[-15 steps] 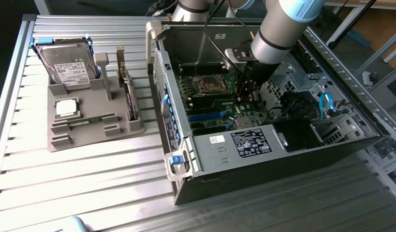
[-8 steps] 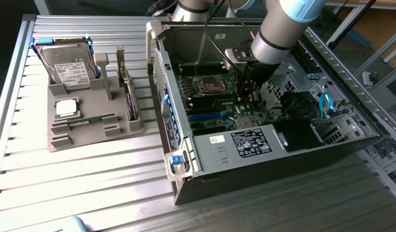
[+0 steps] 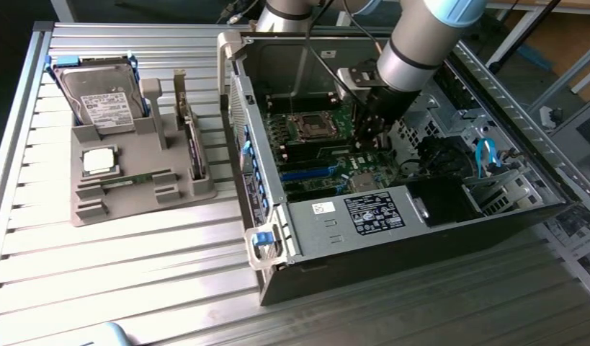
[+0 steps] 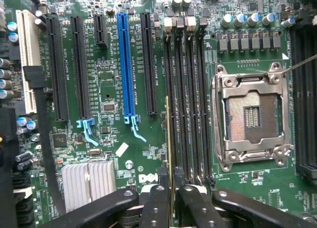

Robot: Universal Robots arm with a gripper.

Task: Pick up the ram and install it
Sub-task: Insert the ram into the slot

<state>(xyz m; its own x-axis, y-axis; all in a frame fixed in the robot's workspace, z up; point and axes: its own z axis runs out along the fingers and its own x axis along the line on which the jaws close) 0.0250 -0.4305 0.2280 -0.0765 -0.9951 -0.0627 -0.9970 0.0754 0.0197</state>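
robotics lab or hardware test setup by the looks of it, slatted aluminium bench (image 3: pixel 131 274), opened desktop PC case (image 3: pixel 391 216) lying on its side, motherboard (image 4: pixel 114 79) right under the jaws, grey parts holder (image 3: pixel 131 194) well off to one side

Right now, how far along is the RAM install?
Pickup looks done: the hand is shut on the RAM, held edge-on over the motherboard inside the open case. In hand: the stick hangs above the memory slots beside the CPU socket. Left: it is not yet seated in a slot.
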